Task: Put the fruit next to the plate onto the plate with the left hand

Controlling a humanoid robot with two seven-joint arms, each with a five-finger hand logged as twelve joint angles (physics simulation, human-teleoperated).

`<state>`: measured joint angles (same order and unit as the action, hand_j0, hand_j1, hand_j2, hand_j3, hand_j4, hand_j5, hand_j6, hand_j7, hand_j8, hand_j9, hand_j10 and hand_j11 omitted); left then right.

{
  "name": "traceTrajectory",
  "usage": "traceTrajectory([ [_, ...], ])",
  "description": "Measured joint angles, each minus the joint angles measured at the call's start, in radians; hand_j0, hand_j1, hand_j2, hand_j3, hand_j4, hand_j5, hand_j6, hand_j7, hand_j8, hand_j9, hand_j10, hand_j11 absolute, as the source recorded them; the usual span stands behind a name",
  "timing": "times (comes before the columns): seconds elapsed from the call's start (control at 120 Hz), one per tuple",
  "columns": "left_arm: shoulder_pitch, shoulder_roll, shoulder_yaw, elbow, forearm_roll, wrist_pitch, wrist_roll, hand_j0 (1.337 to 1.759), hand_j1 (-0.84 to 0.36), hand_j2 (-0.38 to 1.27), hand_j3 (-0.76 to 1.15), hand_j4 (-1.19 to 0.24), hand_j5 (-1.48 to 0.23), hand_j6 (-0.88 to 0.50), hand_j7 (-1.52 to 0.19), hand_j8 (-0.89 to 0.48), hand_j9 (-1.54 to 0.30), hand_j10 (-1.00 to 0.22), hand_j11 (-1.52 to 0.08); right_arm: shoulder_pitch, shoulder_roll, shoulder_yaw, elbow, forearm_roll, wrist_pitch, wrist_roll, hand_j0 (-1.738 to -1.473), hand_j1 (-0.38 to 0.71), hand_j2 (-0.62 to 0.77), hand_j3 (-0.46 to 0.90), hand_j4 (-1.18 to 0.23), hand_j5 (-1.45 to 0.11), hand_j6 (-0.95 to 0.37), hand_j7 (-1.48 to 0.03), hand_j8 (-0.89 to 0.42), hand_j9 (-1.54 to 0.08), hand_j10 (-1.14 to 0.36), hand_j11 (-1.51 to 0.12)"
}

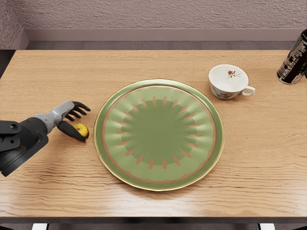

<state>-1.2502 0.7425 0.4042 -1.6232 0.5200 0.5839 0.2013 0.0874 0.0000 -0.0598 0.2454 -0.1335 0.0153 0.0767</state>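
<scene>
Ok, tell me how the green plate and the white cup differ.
The plate is green with a gold rim and petal pattern; the cup is white with a small red flower. The plate is wide and flat; the cup is small, deep and has a handle. The plate sits mid-table; the cup stands farther back toward the picture's right, apart from it. Both are upright, empty, on the wooden table.

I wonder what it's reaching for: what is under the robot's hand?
A small yellow fruit on the table, beside the green plate. The thumb of the left hand hides part of it.
</scene>
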Motion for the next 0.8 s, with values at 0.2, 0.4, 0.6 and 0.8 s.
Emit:
traceTrajectory([
  [0.2, -0.001, 0.0, 0.017, 0.001, 0.003, 0.016, 0.0, 1.657, -0.13, 0.15, 0.0, -0.42, -0.57, -0.42, -0.57, -0.42, -0.58, -0.42, -0.58, 0.0, 0.0, 0.0, 0.0, 0.0, 0.0, 0.0, -1.658, -0.33, 0.0, 0.0, -0.02, -0.02, -0.02, -0.02, -0.02, -0.02, -0.02, -0.02],
  [0.4, -0.002, 0.003, 0.021, 0.003, 0.003, 0.019, 0.0, 1.657, -0.16, 0.16, 0.0, -0.45, -0.6, -0.45, -0.61, -0.45, -0.61, -0.44, -0.61, 0.0, 0.0, 0.0, 0.0, 0.0, 0.0, 0.0, -1.658, -0.33, 0.0, 0.0, -0.02, -0.02, -0.02, -0.02, -0.02, -0.02, -0.02, -0.02],
  [0.6, -0.011, 0.005, 0.03, 0.003, 0.003, 0.02, 0.003, 1.657, -0.22, 0.17, 0.0, -0.49, -0.66, -0.49, -0.66, -0.49, -0.66, -0.49, -0.66, 0.0, 0.0, 0.0, 0.0, 0.0, 0.0, 0.0, -1.658, -0.33, 0.0, 0.0, -0.02, -0.02, -0.02, -0.02, -0.02, -0.02, -0.02, -0.02],
  [0.8, -0.012, 0.0, 0.039, 0.004, 0.007, 0.02, 0.003, 1.655, -0.26, 0.18, 0.0, -0.54, -0.7, -0.5, -0.71, -0.49, -0.73, -0.53, -0.73, 0.0, 0.0, 0.0, 0.0, 0.0, 0.0, 0.0, -1.658, -0.33, 0.0, 0.0, -0.02, -0.02, -0.02, -0.02, -0.02, -0.02, -0.02, -0.02],
])
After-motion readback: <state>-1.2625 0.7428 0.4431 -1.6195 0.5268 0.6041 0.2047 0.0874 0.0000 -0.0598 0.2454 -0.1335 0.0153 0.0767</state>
